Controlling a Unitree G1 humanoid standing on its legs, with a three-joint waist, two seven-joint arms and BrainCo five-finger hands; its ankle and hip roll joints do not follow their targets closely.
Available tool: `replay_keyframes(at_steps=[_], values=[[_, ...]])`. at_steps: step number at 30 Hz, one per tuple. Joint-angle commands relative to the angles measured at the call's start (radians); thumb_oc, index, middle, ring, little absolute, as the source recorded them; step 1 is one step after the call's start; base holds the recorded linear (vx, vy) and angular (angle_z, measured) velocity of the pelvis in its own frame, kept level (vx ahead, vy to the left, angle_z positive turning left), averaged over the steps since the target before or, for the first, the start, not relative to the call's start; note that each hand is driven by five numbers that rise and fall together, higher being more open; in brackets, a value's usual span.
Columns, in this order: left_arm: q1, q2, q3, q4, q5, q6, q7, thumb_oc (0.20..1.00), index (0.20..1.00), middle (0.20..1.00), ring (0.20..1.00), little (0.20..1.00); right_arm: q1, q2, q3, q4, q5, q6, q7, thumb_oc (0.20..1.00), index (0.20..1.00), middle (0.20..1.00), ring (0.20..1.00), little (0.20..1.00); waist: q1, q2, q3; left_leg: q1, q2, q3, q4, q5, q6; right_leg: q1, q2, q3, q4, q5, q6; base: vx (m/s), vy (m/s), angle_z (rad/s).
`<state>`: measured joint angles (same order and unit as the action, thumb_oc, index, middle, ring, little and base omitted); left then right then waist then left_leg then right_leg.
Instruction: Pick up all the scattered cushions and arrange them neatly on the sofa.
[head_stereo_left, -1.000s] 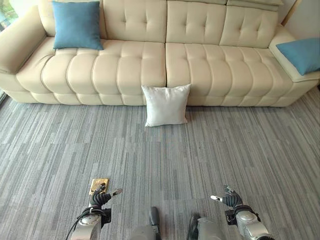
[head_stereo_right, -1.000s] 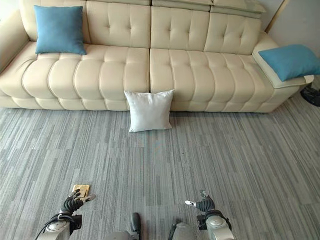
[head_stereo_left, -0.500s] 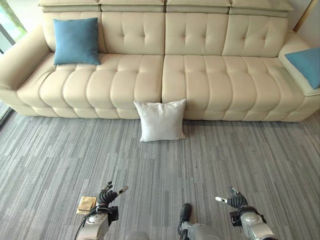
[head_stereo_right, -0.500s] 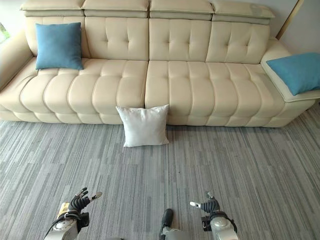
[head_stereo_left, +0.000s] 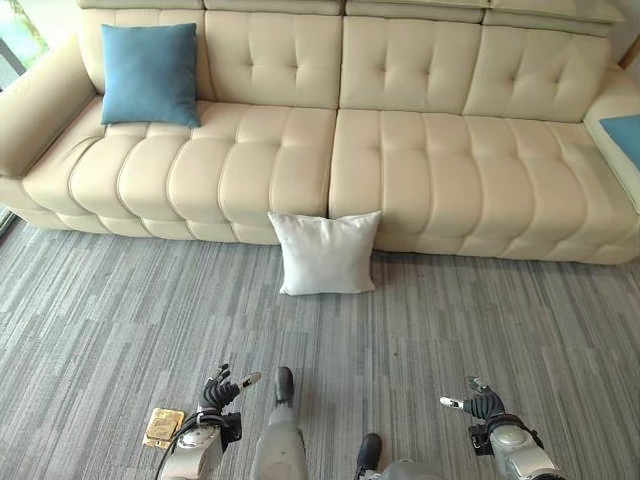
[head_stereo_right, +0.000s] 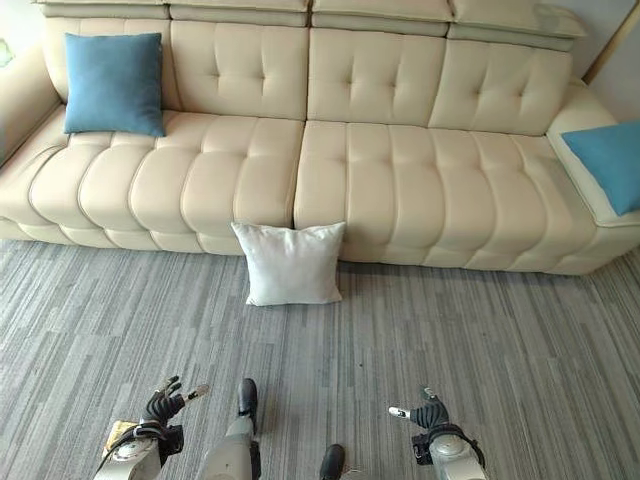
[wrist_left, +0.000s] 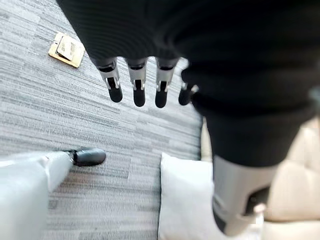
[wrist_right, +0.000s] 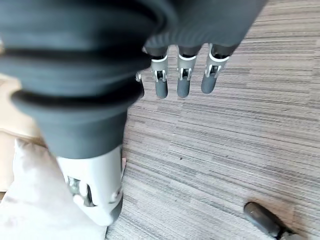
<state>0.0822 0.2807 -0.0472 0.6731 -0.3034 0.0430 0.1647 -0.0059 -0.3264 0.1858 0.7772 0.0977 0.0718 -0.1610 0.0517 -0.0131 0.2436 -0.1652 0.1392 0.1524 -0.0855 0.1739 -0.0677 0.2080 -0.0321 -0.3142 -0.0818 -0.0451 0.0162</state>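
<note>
Each silver-grey arm ends in a dark ribbed cover, left hand (head_stereo_left: 217, 392) and right hand (head_stereo_left: 478, 403) showing silver, dark-tipped fingers

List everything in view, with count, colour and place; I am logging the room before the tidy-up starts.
Sofa: one, cream, tufted, along the far side of the floor.
Blue cushions: two; one upright against the sofa's backrest at its left end, one lying at the sofa's right end.
White cushion: one, standing on the carpet, leaning against the sofa's front near the middle.
Carpet: grey, striped, covering the floor.
Floor plate: one, brass-coloured, set in the carpet by the left hand.
Left hand: low at the near left, fingers relaxed, empty.
Right hand: low at the near right, fingers relaxed, empty.
</note>
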Motion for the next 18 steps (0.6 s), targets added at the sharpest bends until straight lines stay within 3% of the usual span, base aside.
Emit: replay_keyframes(at_steps=[1,2,3,7,9,12,15,18], values=[[-0.010,0.060,-0.024,-0.053,0.018,-0.027,-0.001,1.000,1.000,1.000,1.000,1.000,-0.026,-0.007,0.009,-0.044,-0.008,-0.021,0.001,1.000,1.000,1.000,1.000,1.000,0.019,-0.039,-0.035,0.008,-0.018,-0.013,0.071,-0.070,-0.018,-0.027,-0.081,0.045,0.060,-0.117,0.084,0.21,0.222,-0.16],[-0.012,0.064,-0.025,-0.046,0.017,-0.028,-0.001,1.000,1.000,1.000,1.000,1.000,-0.029,0.000,0.013,-0.044,-0.005,-0.022,0.003,1.000,1.000,1.000,1.000,1.000,0.022,-0.043,-0.039,0.009,-0.025,-0.009,0.082,-0.084,-0.007,-0.039,-0.089,0.056,0.080,-0.115,0.087,0.26,0.315,-0.03],[-0.018,0.079,-0.026,-0.031,0.016,-0.024,0.002,1.000,1.000,1.000,1.000,1.000,-0.036,0.020,0.028,-0.026,-0.013,-0.017,0.009,1.000,1.000,1.000,1.000,1.000,0.028,-0.058,-0.045,0.030,-0.052,-0.004,0.101,-0.136,0.033,-0.093,-0.118,0.080,0.208,-0.102,0.110,0.25,0.324,-0.11],[-0.006,0.094,-0.018,-0.035,0.017,-0.022,0.007,1.000,1.000,1.000,1.000,1.000,-0.032,0.032,0.040,-0.029,-0.023,-0.010,0.017,1.000,1.000,1.000,1.000,1.000,0.016,-0.046,-0.028,0.101,-0.076,0.029,0.084,-0.180,0.074,-0.217,-0.154,0.094,0.432,0.001,0.156,0.16,0.224,-0.17],[-0.003,0.089,-0.013,-0.035,0.006,-0.021,0.008,1.000,1.000,1.000,1.000,1.000,-0.031,0.034,0.038,-0.030,-0.022,-0.007,0.019,1.000,1.000,1.000,1.000,1.000,0.004,-0.026,-0.014,0.149,-0.075,0.043,0.052,-0.184,0.077,-0.300,-0.157,0.073,0.477,0.015,0.141,0.17,0.149,-0.37],[-0.003,0.084,-0.013,-0.040,0.008,-0.023,0.001,1.000,1.000,1.000,1.000,1.000,-0.033,0.027,0.035,-0.031,-0.028,-0.005,0.016,1.000,1.000,1.000,1.000,1.000,-0.014,-0.014,0.005,0.203,-0.081,0.056,0.032,-0.205,0.068,-0.336,-0.145,0.012,0.314,0.013,0.124,0.22,0.009,-0.30],[-0.026,0.078,-0.014,-0.044,0.020,-0.031,0.000,1.000,1.000,1.000,1.000,1.000,-0.025,0.029,0.022,-0.016,-0.036,0.006,0.012,1.000,1.000,1.000,1.000,1.000,-0.046,-0.031,0.016,0.266,-0.098,0.033,0.039,-0.260,0.047,-0.353,-0.126,0.017,0.060,0.087,0.147,0.40,-0.155,-0.07],[-0.030,0.062,-0.021,-0.067,0.010,-0.039,-0.002,1.000,1.000,1.000,1.000,1.000,-0.025,0.017,0.021,-0.006,-0.013,-0.015,0.011,1.000,1.000,1.000,1.000,1.000,-0.055,-0.029,-0.015,0.263,-0.065,0.009,0.158,-0.307,0.015,-0.276,-0.099,0.019,0.032,0.076,0.106,0.45,-0.327,0.72]])
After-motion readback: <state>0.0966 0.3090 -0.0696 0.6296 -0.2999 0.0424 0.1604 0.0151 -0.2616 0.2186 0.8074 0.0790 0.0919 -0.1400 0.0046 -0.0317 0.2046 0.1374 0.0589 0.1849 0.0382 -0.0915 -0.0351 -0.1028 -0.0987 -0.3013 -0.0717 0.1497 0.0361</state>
